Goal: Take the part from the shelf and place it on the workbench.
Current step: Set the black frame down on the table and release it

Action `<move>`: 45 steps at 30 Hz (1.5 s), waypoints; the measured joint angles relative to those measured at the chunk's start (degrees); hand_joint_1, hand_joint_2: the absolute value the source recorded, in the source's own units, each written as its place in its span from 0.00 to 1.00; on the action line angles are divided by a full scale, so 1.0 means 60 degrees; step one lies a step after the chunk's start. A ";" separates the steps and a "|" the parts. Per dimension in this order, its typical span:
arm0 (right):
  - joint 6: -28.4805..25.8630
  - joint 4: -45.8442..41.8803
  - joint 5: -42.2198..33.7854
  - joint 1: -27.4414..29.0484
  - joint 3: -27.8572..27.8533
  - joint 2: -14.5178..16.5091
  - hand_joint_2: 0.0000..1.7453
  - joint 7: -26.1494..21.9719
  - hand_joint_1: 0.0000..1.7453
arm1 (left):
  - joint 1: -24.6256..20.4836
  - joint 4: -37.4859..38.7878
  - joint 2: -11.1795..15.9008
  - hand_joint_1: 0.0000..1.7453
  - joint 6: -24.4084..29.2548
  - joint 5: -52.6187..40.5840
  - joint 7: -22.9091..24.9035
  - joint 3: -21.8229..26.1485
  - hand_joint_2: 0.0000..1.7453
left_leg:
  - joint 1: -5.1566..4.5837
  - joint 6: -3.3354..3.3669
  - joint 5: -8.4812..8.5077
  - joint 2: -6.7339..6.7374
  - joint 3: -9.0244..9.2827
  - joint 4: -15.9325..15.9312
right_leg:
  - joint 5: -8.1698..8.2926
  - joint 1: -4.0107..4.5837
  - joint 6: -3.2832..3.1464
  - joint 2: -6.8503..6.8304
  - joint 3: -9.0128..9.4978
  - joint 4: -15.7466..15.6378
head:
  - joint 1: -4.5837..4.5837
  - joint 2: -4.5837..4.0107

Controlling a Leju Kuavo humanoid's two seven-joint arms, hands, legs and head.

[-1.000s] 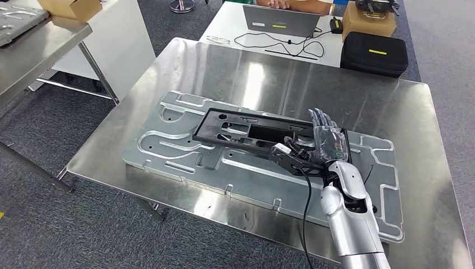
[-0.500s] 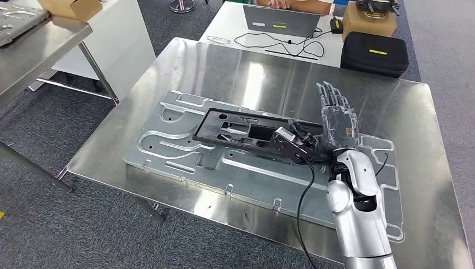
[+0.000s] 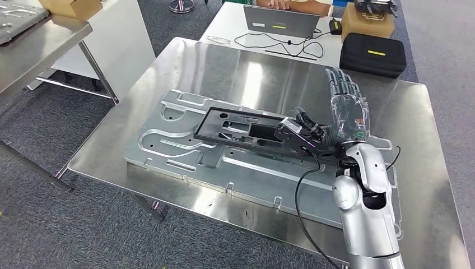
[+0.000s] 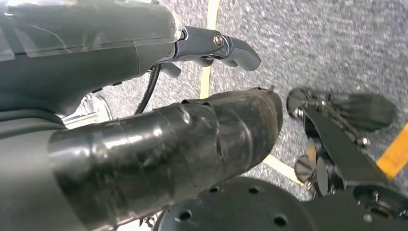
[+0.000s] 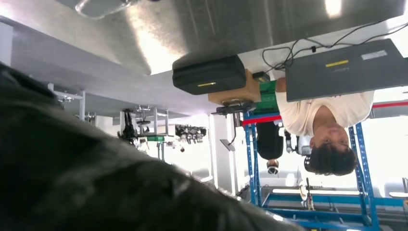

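The black frame-shaped part (image 3: pixel 246 130) lies flat on a large machined silver plate (image 3: pixel 179 148) on the steel workbench (image 3: pixel 224 67). My right hand (image 3: pixel 347 112) hovers above the part's right end with its fingers stretched out and apart, holding nothing. The wrist camera bracket sticks out to the left of that hand, over the part. In the right wrist view my hand (image 5: pixel 96 183) is a dark blur close to the lens. My left hand (image 4: pixel 144 144) hangs over the grey floor with nothing in it, its fingers held apart.
Behind the workbench stands a white table with a laptop (image 3: pixel 280 21), a black case (image 3: pixel 372 53) and a cardboard box (image 3: pixel 367 19). A person (image 5: pixel 322 125) sits at the laptop. Another steel table (image 3: pixel 33 45) stands at the far left.
My right hand has risen from the part's right end. The part has stayed on the plate.
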 joint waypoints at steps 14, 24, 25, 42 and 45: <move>0.0074 -0.0126 0.0000 0.0070 0.0000 -0.0045 0.00 0.0015 0.00 | -0.0038 -0.0030 -0.0024 0.00 0.0119 -0.0035 0.0152 -0.0004 0.00 | -0.0141 -0.0122 -0.1263 -0.0034 -0.0664 0.2249 | 0.0643 0.0362 -0.0798 0.0012 -0.0394 -0.0702 | -0.0023 0.0000; 0.0205 -0.0198 -0.0002 0.0118 0.0000 -0.0121 0.00 0.0022 0.00 | -0.0125 -0.0102 -0.0067 0.00 0.0157 -0.0029 0.0190 -0.0004 0.00 | -0.0295 0.0329 0.0071 0.0102 0.0073 -0.0190 | -0.0028 0.0295 -0.0348 -0.0008 -0.0836 -0.0030 | -0.0008 0.0000; 0.0213 -0.0199 -0.0006 0.0127 0.0000 -0.0140 0.00 0.0023 0.00 | -0.0118 -0.0104 -0.0072 0.00 0.0148 -0.0025 0.0192 -0.0004 0.00 | -0.0291 0.0350 0.0191 0.0116 -0.0071 -0.0184 | -0.0520 0.0262 -0.0296 -0.0008 -0.0953 0.0574 | -0.0008 0.0000; 0.0361 -0.0207 -0.0077 0.0128 0.0000 -0.0230 0.00 0.0047 0.00 | -0.0094 -0.0154 -0.0184 0.00 0.0035 0.0013 0.0200 0.0011 0.00 | -0.0146 -0.0312 -0.0771 0.0023 -0.1909 0.2005 | -0.0059 0.0150 -0.0745 -0.0049 0.0500 -0.0857 | -0.0024 0.0000; 0.0362 -0.0203 -0.0078 0.0139 0.0000 -0.0230 0.00 0.0049 0.00 | -0.0100 -0.0155 -0.0184 0.00 0.0029 0.0014 0.0200 0.0010 0.00 | -0.0147 -0.0304 -0.0910 0.0019 -0.1950 0.2592 | 0.0091 0.0187 -0.0749 -0.0047 0.0310 -0.0843 | -0.0024 0.0000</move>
